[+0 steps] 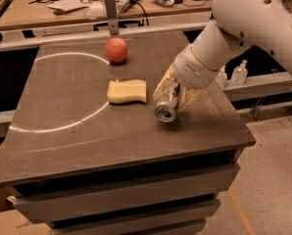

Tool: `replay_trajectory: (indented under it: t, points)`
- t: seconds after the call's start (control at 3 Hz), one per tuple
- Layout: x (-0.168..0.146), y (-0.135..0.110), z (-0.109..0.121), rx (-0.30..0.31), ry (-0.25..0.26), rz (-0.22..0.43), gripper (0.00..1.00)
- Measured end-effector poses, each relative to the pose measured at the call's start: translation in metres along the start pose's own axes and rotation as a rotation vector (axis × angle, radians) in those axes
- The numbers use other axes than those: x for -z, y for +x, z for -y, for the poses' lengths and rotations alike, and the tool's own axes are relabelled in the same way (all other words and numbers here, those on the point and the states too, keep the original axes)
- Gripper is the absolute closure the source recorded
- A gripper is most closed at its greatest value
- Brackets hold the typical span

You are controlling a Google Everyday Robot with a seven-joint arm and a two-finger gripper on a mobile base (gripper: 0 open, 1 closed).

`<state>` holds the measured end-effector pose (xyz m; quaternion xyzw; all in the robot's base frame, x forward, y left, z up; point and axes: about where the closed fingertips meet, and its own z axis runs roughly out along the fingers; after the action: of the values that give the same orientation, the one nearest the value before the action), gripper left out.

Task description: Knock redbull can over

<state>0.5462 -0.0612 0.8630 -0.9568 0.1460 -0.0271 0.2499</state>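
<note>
Redbull can [165,110], tipped nearly flat with its end toward us, hangs low over the surface [87,131] right of centre beside the yellow sponge [127,91], the pincer [172,101] opening around it, so the toppling looks all but done, with letting go under way.

Table [87,131]: dark brown flat top, squarish, front edge near the camera. Stepped dark ledges below the front edge.

White arc [62,126] marked on the left half of the top, curving from the left edge round and back to the left edge.

On the top:
- Ball [116,49], red, near the back, just right of the arc's upper part.
- Sponge [127,91], yellow, lying flat mid-table, in front of the ball and apart from it.
- Can [166,109], right of the sponge, tipped with its silver top toward the camera, low over the surface; contact with the table unclear. Gripper [169,101] is opening around it from above.
</note>
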Motion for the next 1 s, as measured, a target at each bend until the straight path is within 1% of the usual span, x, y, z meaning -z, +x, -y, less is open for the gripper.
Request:
replay_trajectory:
  t: [0.33,0.67,1.0]
  points:
    - [-0.009,-0.004,-0.001,0.014,-0.027,-0.044,0.06]
    - [-0.010,-0.005,0.002,0.004,-0.022,-0.081,0.00]
    - [0.003,0.005,0.014,-0.088,0.098,-0.110,0.00]
